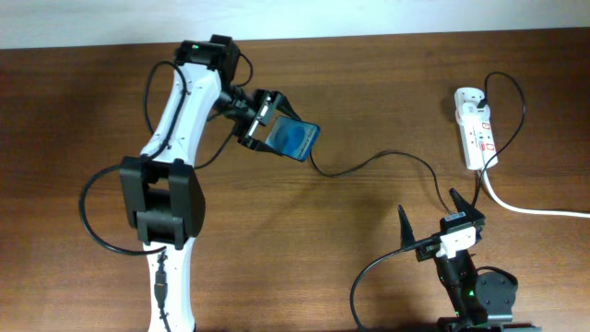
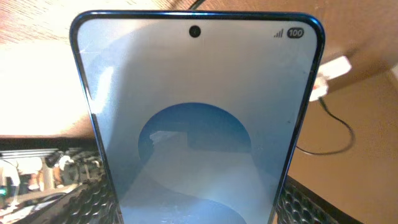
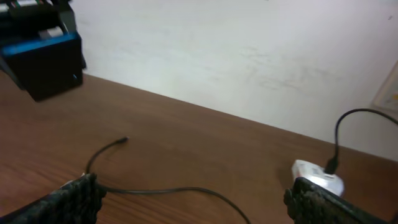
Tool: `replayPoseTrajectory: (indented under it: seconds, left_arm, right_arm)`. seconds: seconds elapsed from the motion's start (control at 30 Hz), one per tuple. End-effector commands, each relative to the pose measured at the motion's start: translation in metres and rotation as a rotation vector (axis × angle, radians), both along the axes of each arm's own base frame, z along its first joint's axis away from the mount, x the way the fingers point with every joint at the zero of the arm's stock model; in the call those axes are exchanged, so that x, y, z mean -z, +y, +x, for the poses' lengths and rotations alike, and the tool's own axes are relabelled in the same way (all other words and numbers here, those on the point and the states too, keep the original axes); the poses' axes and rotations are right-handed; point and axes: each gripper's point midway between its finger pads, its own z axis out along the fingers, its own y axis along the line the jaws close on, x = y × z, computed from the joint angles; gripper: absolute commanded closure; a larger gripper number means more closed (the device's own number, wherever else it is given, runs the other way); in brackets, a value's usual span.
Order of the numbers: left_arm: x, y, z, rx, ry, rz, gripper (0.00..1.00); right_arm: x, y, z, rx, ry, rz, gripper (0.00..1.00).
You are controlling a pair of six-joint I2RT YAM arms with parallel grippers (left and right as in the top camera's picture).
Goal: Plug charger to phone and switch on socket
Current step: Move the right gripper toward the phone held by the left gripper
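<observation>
Wooden table (image 1: 74, 111) below: my left gripper (image 1: 269, 124) clamps the phone (image 1: 297, 139); my right gripper (image 1: 428, 207) gapes empty. Plugging pends; charger (image 3: 155, 190) tip needs grasping next.

The phone (image 2: 196, 124) runs off the lower edge.

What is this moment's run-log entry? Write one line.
left end effector: shut on phone | right end effector: open, empty | charger: tip loose on table | socket: switch state unreadable
</observation>
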Motion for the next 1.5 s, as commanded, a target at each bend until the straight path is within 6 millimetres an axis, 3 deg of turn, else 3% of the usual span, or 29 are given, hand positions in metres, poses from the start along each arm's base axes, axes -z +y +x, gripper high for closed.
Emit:
replayPoseTrajectory:
  seconds: [0.0, 0.27, 0.37, 0.53, 0.67, 0.83, 0.97, 1.1, 1.17, 1.23, 1.3, 1.4, 1.47]
  left_arm:
    - [-0.008, -0.001, 0.003, -0.003, -0.022, 0.006, 1.00]
    - [-0.041, -0.008, 0.008, -0.055, 0.025, -0.230, 1.00]
    - [-0.041, -0.003, 0.011, -0.067, 0.023, -0.227, 1.00]
    - [-0.026, 0.007, 0.013, -0.065, 0.003, -0.124, 1.00]
    - [-0.002, 0.026, 0.015, -0.071, -0.018, 0.052, 1.00]
    - [0.022, 0.054, 0.022, -0.090, -0.050, 0.273, 1.00]
    - [0.035, 0.076, 0.028, -0.158, -0.042, 0.430, 1.00]
    - [0.038, 0.082, 0.031, -0.215, -0.027, 0.481, 1.00]
    - [0.039, 0.081, 0.036, -0.232, -0.043, 0.501, 1.00]
    - [0.042, 0.083, 0.039, -0.257, -0.056, 0.554, 1.00]
    - [0.044, 0.080, 0.038, -0.270, -0.055, 0.585, 1.00]
    - [0.044, 0.065, 0.034, -0.271, -0.049, 0.589, 1.00]
    - [0.044, 0.057, 0.034, -0.262, -0.060, 0.585, 1.00]
  right_arm:
    - [-0.005, 0.004, -0.002, -0.030, 0.022, 0.166, 0.02]
    - [-0.019, 0.016, -0.001, -0.100, 0.099, 0.244, 0.02]
    - [-0.023, 0.023, 0.005, -0.137, 0.160, 0.250, 0.02]
    - [-0.040, 0.038, 0.025, -0.224, 0.310, 0.272, 0.02]
    - [-0.052, 0.058, 0.043, -0.344, 0.510, 0.325, 0.02]
    - [-0.072, 0.094, 0.057, -0.633, 0.660, 0.424, 0.02]
    - [-0.049, 0.097, 0.083, -0.668, 0.748, 0.473, 0.02]
    - [-0.008, 0.101, 0.106, -0.616, 0.963, 0.704, 0.01]
    - [0.005, 0.105, 0.117, -0.595, 1.007, 0.763, 0.12]
    - [0.016, 0.114, 0.127, -0.580, 1.055, 0.832, 0.14]
    - [0.029, 0.121, 0.137, -0.511, 1.095, 0.883, 0.23]
    - [0.055, 0.132, 0.147, -0.338, 1.138, 0.902, 0.23]
    - [0.058, 0.143, 0.148, -0.316, 1.136, 0.897, 0.24]
